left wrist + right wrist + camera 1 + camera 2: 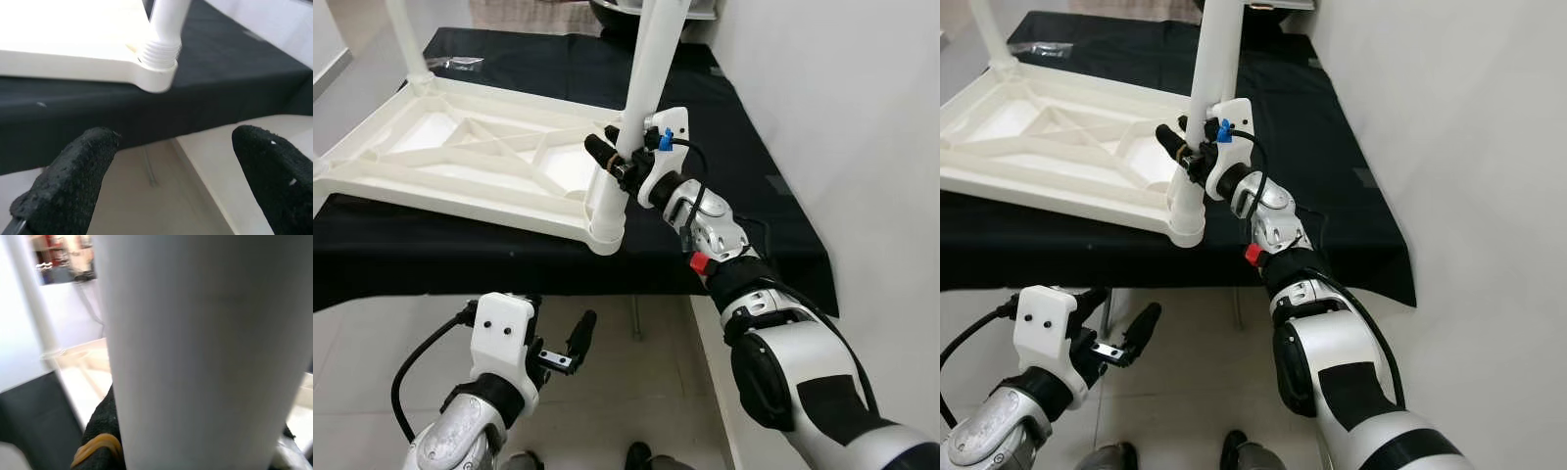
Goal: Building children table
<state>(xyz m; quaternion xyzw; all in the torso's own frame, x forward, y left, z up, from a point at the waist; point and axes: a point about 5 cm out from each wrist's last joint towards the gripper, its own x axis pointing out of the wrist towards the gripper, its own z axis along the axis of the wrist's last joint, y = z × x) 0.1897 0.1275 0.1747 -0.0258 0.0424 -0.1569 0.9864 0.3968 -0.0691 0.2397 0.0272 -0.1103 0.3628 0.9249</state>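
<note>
Right gripper [619,157] is pinching the white table leg [646,69] low down, its black fingers [599,149] pressing on both sides of it. That leg is standing up in the corner socket [605,227] of the white table top [460,157], which is lying upside down on the black cloth [744,186], with this corner poking just past the cloth's front edge. Another leg [408,39] is standing at the far corner. Left gripper [560,338] is hanging low over the floor [636,392] in front, with its fingers spread wide apart and holding nothing.
</note>
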